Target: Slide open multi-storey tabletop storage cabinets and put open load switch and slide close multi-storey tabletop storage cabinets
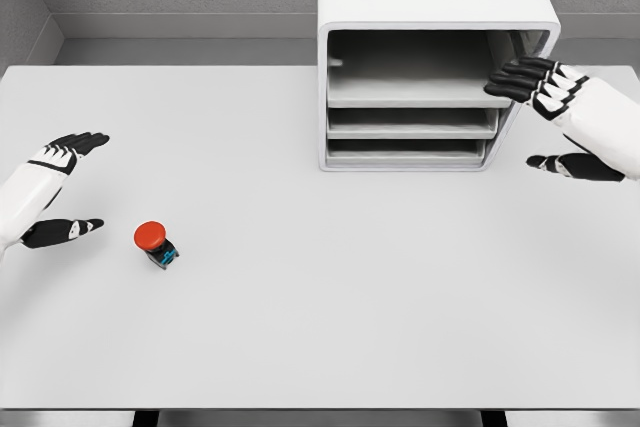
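Beside left robot hand (pixel 60 187): load switch (pixel 155 243)

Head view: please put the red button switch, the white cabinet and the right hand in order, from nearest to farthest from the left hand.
1. The red button switch: on the table, just right of the left hand.
2. The white cabinet: at the back of the table, right of the middle.
3. The right hand: farthest, by the cabinet's right side.
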You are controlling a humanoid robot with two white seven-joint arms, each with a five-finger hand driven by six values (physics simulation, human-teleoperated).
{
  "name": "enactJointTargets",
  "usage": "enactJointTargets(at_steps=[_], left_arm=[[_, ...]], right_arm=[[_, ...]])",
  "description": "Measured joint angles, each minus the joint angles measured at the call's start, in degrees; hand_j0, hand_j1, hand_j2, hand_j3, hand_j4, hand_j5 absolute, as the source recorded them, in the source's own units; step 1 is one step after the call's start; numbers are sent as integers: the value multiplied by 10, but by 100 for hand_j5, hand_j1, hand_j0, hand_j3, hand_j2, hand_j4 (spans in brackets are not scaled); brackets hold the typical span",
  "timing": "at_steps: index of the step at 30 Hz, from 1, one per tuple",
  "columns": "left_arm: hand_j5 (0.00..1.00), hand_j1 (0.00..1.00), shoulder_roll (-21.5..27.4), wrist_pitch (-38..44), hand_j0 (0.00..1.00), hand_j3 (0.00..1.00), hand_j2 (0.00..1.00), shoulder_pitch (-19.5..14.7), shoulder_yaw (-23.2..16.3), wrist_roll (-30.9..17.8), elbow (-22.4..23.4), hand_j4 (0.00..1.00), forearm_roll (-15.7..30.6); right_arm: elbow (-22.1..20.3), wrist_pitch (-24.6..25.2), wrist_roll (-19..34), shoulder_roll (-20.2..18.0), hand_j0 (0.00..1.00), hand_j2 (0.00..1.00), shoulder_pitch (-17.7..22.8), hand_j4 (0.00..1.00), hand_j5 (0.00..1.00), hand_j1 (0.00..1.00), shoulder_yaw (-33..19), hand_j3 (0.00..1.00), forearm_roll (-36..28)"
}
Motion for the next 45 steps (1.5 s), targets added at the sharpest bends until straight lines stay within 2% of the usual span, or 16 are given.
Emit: enactJointTargets(at_steps=[7, 10, 13, 14, 17, 18, 20, 22, 25, 28, 32, 33, 35, 40, 45], left_arm=[[100, 100, 0, 0, 100, 100, 100, -1, 2, -6, -2, 100, -1], [100, 100, 0, 0, 100, 100, 100, -1, 6, -66, -18, 100, 4], [100, 100, -4, 0, 100, 100, 100, -5, 13, -162, -44, 100, 19], [100, 100, -10, -1, 100, 100, 100, -10, 18, -188, -54, 100, 28], [100, 100, -28, -1, 100, 100, 100, -18, 43, -231, -73, 100, 52], [100, 100, -31, -1, 100, 100, 100, -28, 51, -238, -76, 100, 59], [100, 100, -34, -1, 100, 100, 100, -36, 62, -247, -80, 100, 68], [100, 100, -36, -1, 100, 100, 100, -41, 68, -251, -82, 100, 72], [100, 100, -35, -1, 100, 100, 100, -44, 70, -254, -88, 100, 74], [100, 100, -30, -1, 100, 100, 100, -35, 66, -255, -95, 100, 72], [100, 100, -18, -1, 100, 100, 100, 3, 64, -256, -100, 100, 70], [100, 100, -16, -1, 100, 100, 100, 13, 64, -256, -101, 100, 70], [100, 100, -8, -1, 100, 100, 100, 23, 64, -256, -102, 100, 69], [100, 100, 6, -1, 100, 100, 100, 24, 61, -256, -103, 100, 69], [100, 100, 11, -1, 100, 100, 100, 18, 36, -256, -104, 100, 68]], right_arm=[[0, 0, 0, 3, 100, 100, -3, 100, 100, 100, 10, 100, 20], [3, 0, 0, 5, 100, 100, -5, 100, 100, 100, 15, 100, 25], [8, 0, 0, 20, 100, 100, -11, 100, 100, 100, 15, 100, 48], [11, 0, 0, 25, 100, 100, -33, 100, 100, 100, 15, 100, 56], [17, 0, 0, 35, 100, 100, -40, 100, 100, 100, 17, 100, 83], [19, 0, 0, 37, 96, 96, -40, 96, 96, 96, 17, 96, 89], [22, 0, 0, 39, 88, 88, -40, 88, 88, 88, 18, 88, 98], [24, 0, 0, 40, 75, 75, -40, 75, 75, 75, 18, 75, 104], [25, 0, 4, 54, 74, 74, -48, 74, 74, 74, 19, 74, 114], [27, 0, 36, 80, 72, 72, -57, 72, 72, 72, 19, 72, 120], [37, 0, 53, 105, 73, 73, -60, 73, 73, 73, 19, 73, 122], [42, 0, 54, 110, 77, 77, -66, 77, 77, 77, 18, 77, 122], [55, 0, 57, 122, 77, 77, -73, 77, 77, 77, 18, 77, 123], [89, 0, 58, 152, 78, 78, -83, 78, 78, 78, 19, 78, 123], [120, 0, 59, 179, 78, 78, -99, 78, 78, 78, 19, 78, 123]])
